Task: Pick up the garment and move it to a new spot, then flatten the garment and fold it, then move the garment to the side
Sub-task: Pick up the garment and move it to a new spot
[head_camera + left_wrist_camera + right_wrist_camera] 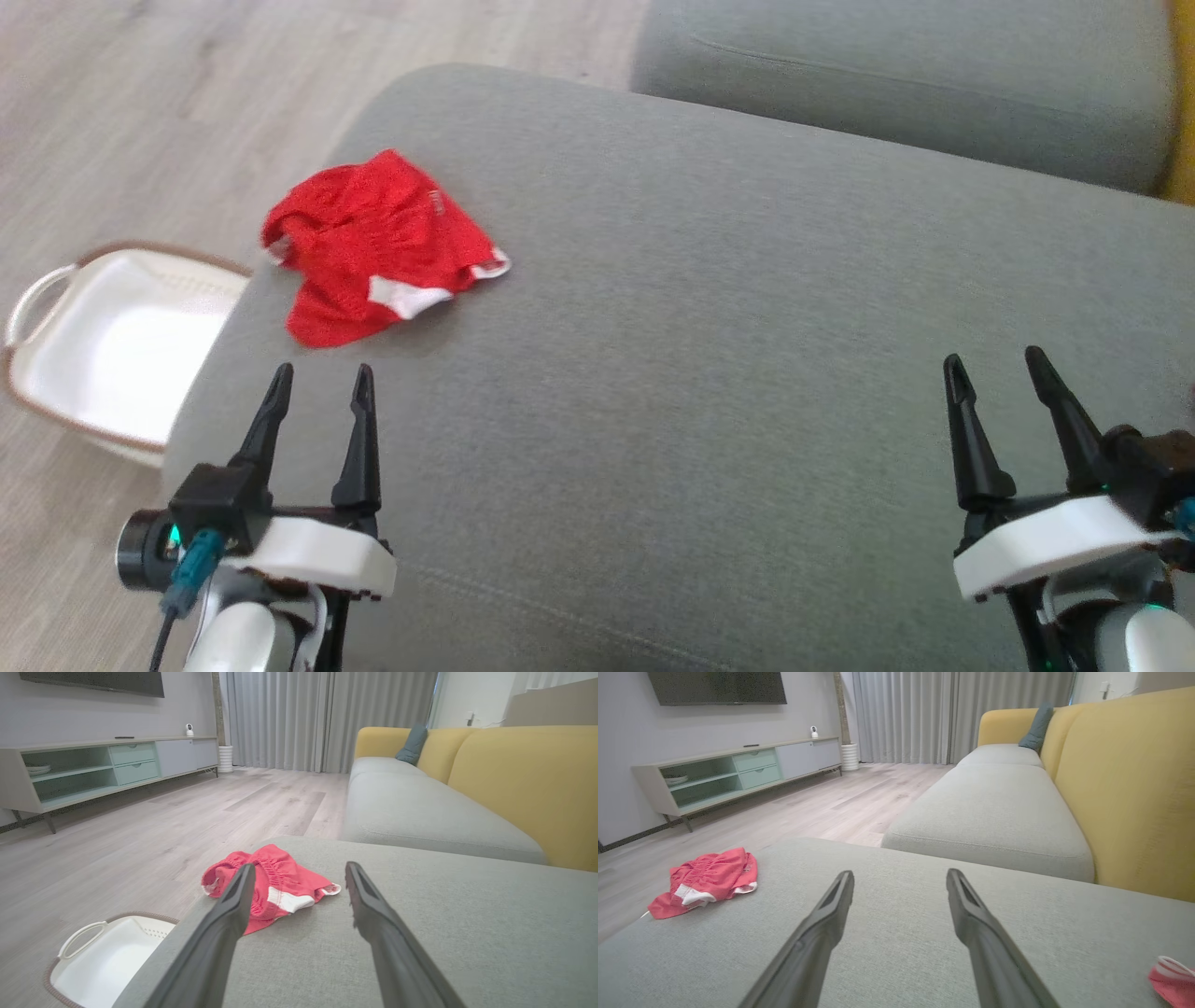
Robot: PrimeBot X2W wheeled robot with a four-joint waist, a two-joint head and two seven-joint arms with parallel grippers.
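A crumpled red garment (373,247) with white trim lies near the far left corner of the grey sofa cushion (709,373); it shows too in the left wrist view (275,884) and the right wrist view (707,879). My left gripper (320,378) hovers just short of it, open, with nothing between its fingers (233,900). Over the cushion's right side my right gripper (994,359) is open and empty as well, far from the garment.
A white basket (112,345) with a brown rim stands on the wood floor left of the cushion. A second grey seat (896,75) and yellow backrest (1129,788) lie beyond. Another red and white cloth (1174,982) shows at the right wrist view's lower right edge.
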